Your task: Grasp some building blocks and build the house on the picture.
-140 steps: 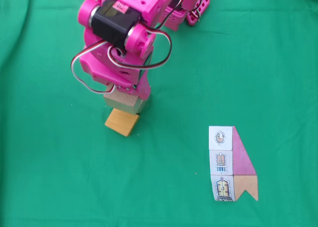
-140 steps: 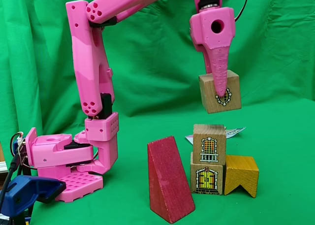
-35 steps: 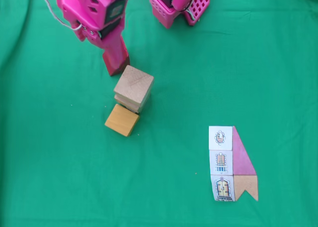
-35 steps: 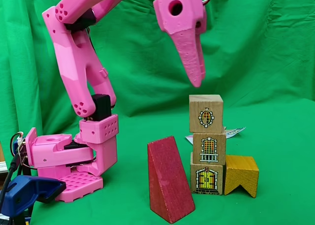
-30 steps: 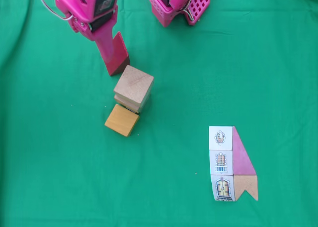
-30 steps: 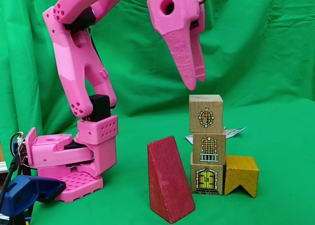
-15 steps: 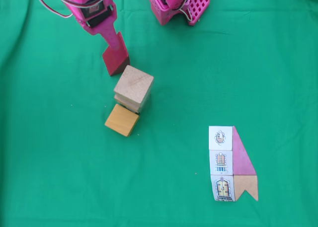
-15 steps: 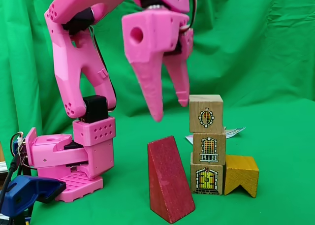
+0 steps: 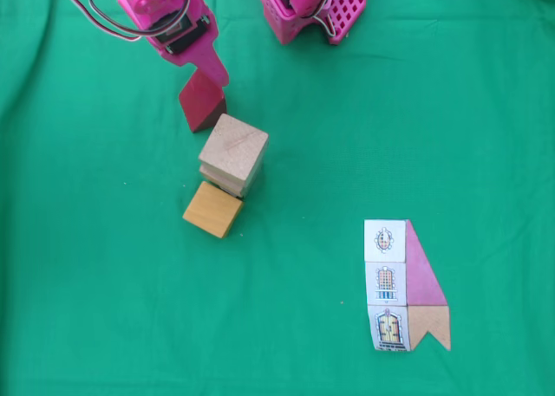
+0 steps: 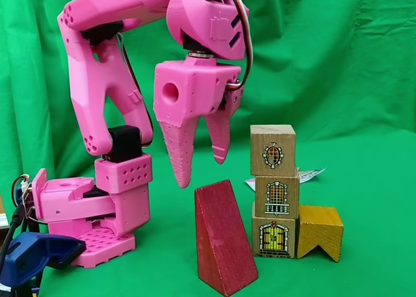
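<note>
Three printed cubes (image 10: pixel 273 190) stand stacked near the bench's middle, a notched orange-yellow block (image 10: pixel 319 231) touching the base. The dark red wedge (image 10: pixel 223 237) stands just beside the stack, towards the arm's base, and the hand (image 10: pixel 200 168) hangs above it, fingers spread. Risk: descending off-centre, a finger could slip on the wedge's sloped face and push it into the tall, narrow stack, toppling it. All blocks are smooth, hard wood; the cloth is soft, creased. The picture (image 9: pixel 405 285) lies flat towards the opposite corner.

Hobby or lab robot bench: green cloth (image 9: pixel 486 110) covers the table and backdrop; pink 3D-printed arm (image 10: pixel 104 102) at 10 o'clock, blue clamp (image 10: pixel 32 255) at 8 o'clock.
</note>
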You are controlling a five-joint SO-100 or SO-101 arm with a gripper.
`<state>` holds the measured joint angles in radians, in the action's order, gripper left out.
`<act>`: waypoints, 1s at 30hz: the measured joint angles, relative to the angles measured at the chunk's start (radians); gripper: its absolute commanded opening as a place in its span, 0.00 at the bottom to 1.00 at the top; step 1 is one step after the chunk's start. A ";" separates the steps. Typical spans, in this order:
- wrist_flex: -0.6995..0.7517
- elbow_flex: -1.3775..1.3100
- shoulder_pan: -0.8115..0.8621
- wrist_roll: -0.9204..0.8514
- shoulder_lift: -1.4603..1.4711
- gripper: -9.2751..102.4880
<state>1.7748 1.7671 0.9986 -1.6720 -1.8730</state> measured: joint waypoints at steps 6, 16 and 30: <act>-0.083 0.083 0.005 0.000 0.000 0.39; -0.222 0.222 0.005 -0.009 -0.040 0.39; -0.242 0.238 -0.100 -0.002 -0.043 0.39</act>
<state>1.5324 2.0049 0.8989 -1.6736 -1.9159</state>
